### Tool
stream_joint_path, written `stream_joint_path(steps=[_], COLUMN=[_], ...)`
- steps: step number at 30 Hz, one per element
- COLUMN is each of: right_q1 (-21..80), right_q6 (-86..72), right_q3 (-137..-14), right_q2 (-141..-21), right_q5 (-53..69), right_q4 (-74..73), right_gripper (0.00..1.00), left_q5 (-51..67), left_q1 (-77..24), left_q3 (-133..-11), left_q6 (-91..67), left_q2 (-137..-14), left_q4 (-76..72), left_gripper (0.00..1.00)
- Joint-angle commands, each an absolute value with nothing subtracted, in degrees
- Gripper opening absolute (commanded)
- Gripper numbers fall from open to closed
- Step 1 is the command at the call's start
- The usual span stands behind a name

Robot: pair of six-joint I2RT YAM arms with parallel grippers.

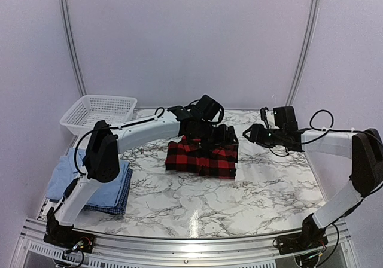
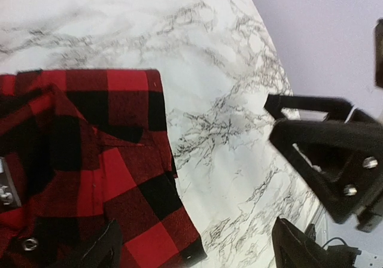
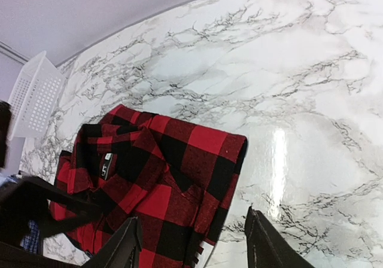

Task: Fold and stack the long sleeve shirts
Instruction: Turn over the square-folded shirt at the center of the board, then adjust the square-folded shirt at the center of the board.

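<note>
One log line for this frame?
left gripper: open, above plaid shirt | right gripper: open, beside it | plaid shirt: folded, mid-table, not stacked | light blue shirt: atop checked shirt, left

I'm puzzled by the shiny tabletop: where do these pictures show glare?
Top external view: a bright glare patch on the marble table near its front edge. Right wrist view: a white glare stripe right of the plaid shirt. Left wrist view: even light, no glare streak.

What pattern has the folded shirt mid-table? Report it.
Red-and-black plaid on the shirt; clearest in right wrist view.
</note>
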State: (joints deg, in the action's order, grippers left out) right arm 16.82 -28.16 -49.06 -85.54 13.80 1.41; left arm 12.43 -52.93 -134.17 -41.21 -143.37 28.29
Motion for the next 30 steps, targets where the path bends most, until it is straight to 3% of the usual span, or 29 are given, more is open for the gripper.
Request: stream_joint_path(steps=[1,7,11,19,26,30], right_q1=[19.0,23.4,23.5,24.5,24.9,25.0], right_q6=[-25.1,-24.9,-24.1,-23.3,-22.1,-21.2], right_q3=[-51.8,-54.5,-55.6,-57.5,-59.4,-60.6], right_q2=[-87.2,-93.3,-96.9,-102.8,-106.2,-107.6], right_q5=[11.7,11.0,10.2,11.7,12.4,13.0], right_q4=[-3.8,-4.0,-4.3,-3.7,-3.6,-3.4], right_gripper=[0.56,0.59,0.60,0.58,0.43,0.32], left_q5=[5.8,4.5,10.3,15.0,17.6,17.9], left_q1=[-49.7,-42.5,-38.3,-36.6,-38.1,-40.5], left_q3=[-130.1,-110.8,-99.0,-88.4,-80.5,-78.0], left_q6=[-37.5,-36.7,-33.6,-29.7,-33.0,-36.7], left_q2=[-130.8,-119.4,-114.8,-115.3,-116.4,-115.5], left_q4=[26.8,26.6,24.4,22.3,15.0,11.8], left_gripper=[0.89,0.90,0.91,0.93,0.88,0.70])
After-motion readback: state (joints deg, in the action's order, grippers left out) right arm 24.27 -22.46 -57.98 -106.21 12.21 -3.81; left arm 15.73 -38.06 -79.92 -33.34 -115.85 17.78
